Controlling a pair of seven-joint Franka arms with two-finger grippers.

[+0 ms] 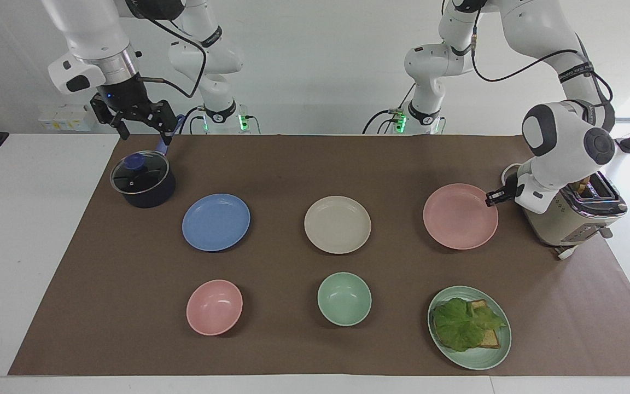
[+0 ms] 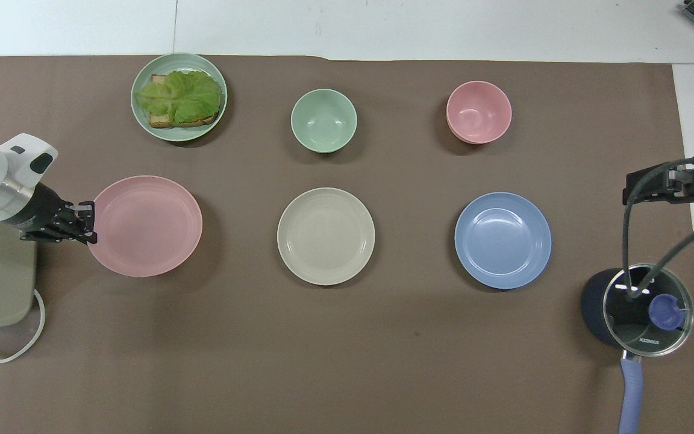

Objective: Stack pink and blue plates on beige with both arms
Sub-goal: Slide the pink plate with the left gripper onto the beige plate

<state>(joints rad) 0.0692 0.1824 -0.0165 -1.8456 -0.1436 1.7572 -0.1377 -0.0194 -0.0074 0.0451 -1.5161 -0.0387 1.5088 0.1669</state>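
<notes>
The left gripper (image 1: 491,198) is clamped on the rim of the pink plate (image 1: 460,216) at the edge toward the left arm's end of the table, beside the beige toaster (image 1: 572,219). In the overhead view the fingertips meet on that rim, and a shadow on the brown mat (image 2: 335,349) under the plate suggests it is lifted clear of the mat, held about level.

The beige plate (image 1: 337,225) lies flat at the middle of the mat, with nothing on it. The blue plate (image 1: 216,222) lies flat toward the right arm's end, about as near to the robots as the beige plate and well apart from it.

The right gripper (image 1: 141,123) hangs over the mat's edge high above the dark saucepan (image 1: 143,181) with its glass lid; its fingers stand apart and hold nothing, and the arm waits.

Farther from the robots sit 3 more pieces: a pink bowl (image 1: 214,307), a green bowl (image 1: 344,299), and a pale green plate (image 1: 471,358) carrying lettuce and toast. Bread shows in the toaster's slots.
</notes>
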